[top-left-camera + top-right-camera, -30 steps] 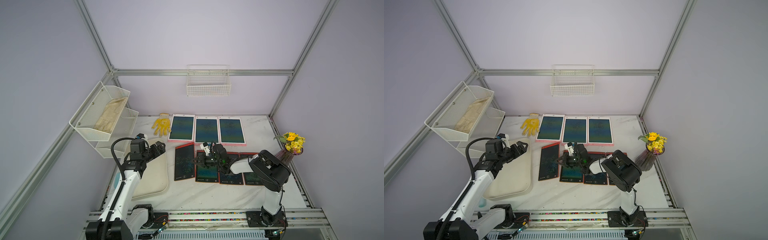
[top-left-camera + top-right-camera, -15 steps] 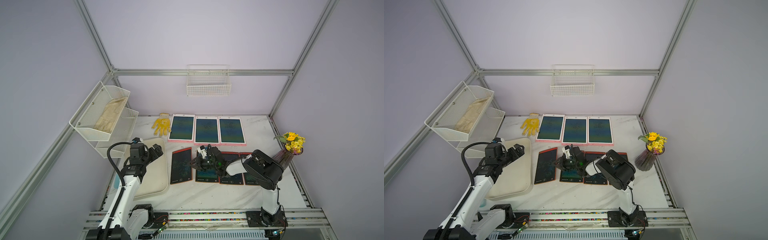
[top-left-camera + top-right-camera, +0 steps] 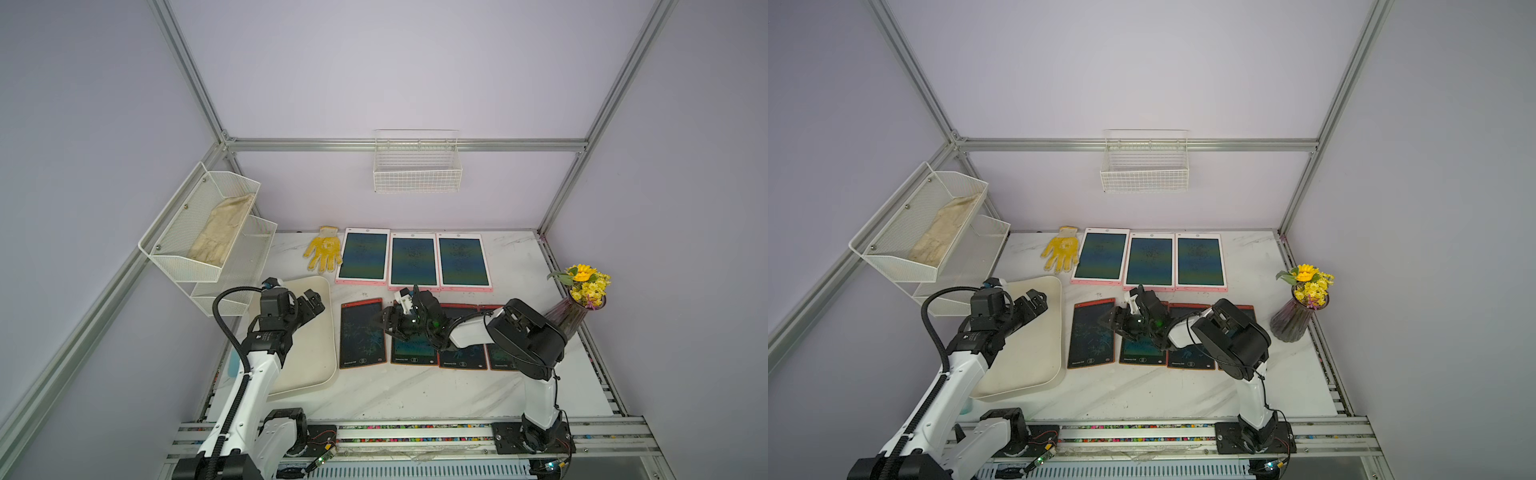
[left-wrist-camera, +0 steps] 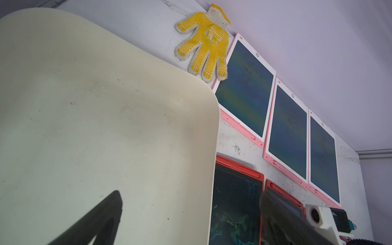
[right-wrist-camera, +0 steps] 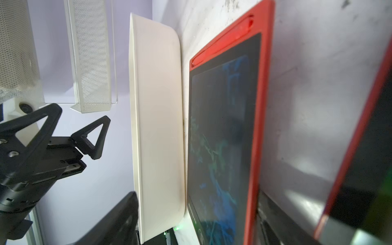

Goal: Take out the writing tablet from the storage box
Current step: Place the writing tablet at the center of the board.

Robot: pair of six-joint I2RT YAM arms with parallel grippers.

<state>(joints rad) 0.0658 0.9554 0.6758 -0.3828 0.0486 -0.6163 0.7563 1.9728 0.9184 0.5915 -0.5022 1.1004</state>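
Storage box (image 3: 318, 368): floor bare where I can see it, nothing inside. Red-framed writing tablet (image 3: 360, 334) lies flat on the table (image 3: 415, 395), just beside the box wall, at the end of the other red tablets (image 3: 415, 355). My right claw (image 3: 390, 323) hangs over its far edge, jaws spread, gripping nothing. My left claw (image 3: 308, 302) hovers above the box, wide, empty. Judgement: removal looks done; only pulling clear is left.

No text can be read: print on the lower bezel of the red writing tablets (image 3: 360, 332) is too small to be made out.
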